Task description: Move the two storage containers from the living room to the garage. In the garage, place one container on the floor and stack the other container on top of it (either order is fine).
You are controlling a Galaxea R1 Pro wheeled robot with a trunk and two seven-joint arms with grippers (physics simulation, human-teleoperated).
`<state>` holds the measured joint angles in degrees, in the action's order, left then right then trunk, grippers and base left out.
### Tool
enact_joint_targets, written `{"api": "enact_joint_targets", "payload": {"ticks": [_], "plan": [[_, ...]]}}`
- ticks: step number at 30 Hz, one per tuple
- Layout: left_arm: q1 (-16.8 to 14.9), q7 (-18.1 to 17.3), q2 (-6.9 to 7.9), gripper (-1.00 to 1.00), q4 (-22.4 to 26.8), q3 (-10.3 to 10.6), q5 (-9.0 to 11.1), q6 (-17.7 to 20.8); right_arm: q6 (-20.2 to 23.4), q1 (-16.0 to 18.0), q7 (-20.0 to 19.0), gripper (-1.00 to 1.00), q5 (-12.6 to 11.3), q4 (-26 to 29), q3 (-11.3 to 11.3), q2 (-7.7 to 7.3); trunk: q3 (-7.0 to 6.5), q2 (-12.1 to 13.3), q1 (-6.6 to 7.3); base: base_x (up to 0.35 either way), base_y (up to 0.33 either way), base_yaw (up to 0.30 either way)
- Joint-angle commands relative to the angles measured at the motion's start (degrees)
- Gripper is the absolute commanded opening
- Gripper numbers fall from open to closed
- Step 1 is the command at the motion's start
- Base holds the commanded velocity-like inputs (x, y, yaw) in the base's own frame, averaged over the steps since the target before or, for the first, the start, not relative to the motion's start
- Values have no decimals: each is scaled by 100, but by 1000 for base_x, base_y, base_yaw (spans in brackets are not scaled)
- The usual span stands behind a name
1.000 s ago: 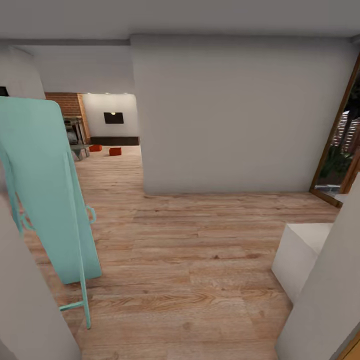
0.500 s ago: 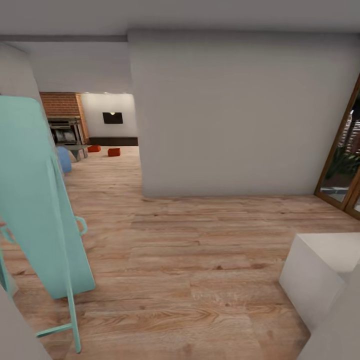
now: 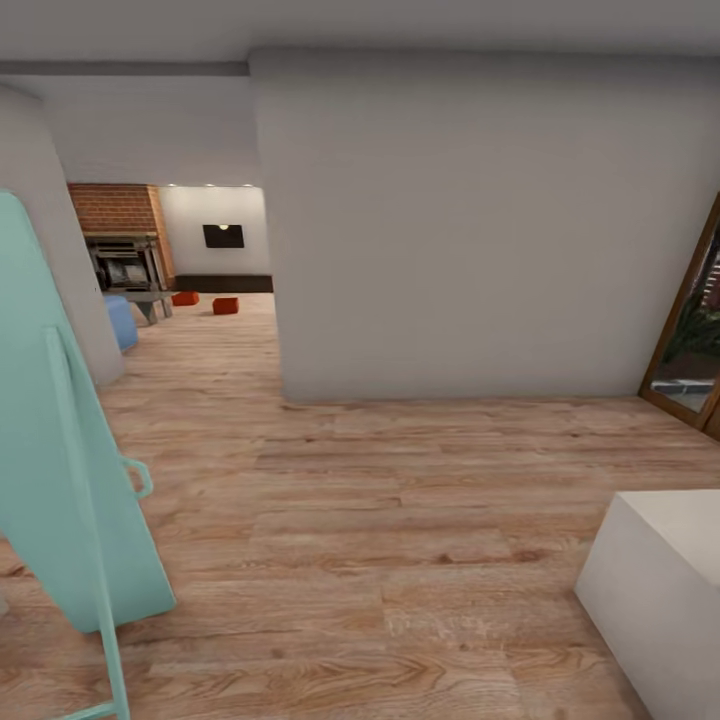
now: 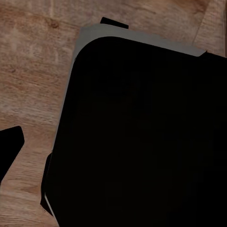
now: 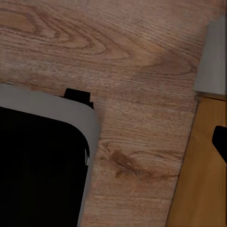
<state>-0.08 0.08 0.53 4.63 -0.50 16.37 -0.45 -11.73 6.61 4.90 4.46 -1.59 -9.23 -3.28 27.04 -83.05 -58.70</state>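
Observation:
Far down the hallway, in the living room [image 3: 205, 270], the two storage containers stand apart on the wood plank floor: one orange-red bin [image 3: 185, 298] beside the glass table and another [image 3: 225, 305] a little to its right. In the left wrist view a dark fingertip [image 4: 10, 144] juts in over the planks, next to my black, grey-rimmed base [image 4: 142, 132]. The right wrist view has a dark fingertip [image 5: 220, 141] at its edge and the same base [image 5: 38, 165]. The garage is out of view.
A tall teal stand [image 3: 60, 480] leans close at my left. A white block [image 3: 660, 580] sits low at the right and a big white wall [image 3: 470, 230] stands ahead. Beyond it are a glazed wooden door [image 3: 695, 330], a brick fireplace [image 3: 115, 215], a blue sofa [image 3: 120, 320] and a wall TV [image 3: 222, 236].
The whole view has shifted: the teal stand and white block slid towards the picture's edges, and more of the living room, with the blue sofa, has come into sight. The bins have not moved.

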Motion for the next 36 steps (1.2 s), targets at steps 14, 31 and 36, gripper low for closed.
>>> {"api": "enact_joint_targets", "payload": {"ticks": [14,31,36], "plan": [[-1,1,0,100,3,-3,25,-8,-29,7,25,100,69,-17,-26,3,5,-2,-3,325,0,0],[-1,1,0,100,3,6,25,-37,-25,7,20,100,42,-19,-19,48,5,-2,-3,325,0,0],[-1,1,2,100,3,6,25,-42,-23,7,19,100,30,-25,-18,62,5,-2,-3,325,0,0]]}}
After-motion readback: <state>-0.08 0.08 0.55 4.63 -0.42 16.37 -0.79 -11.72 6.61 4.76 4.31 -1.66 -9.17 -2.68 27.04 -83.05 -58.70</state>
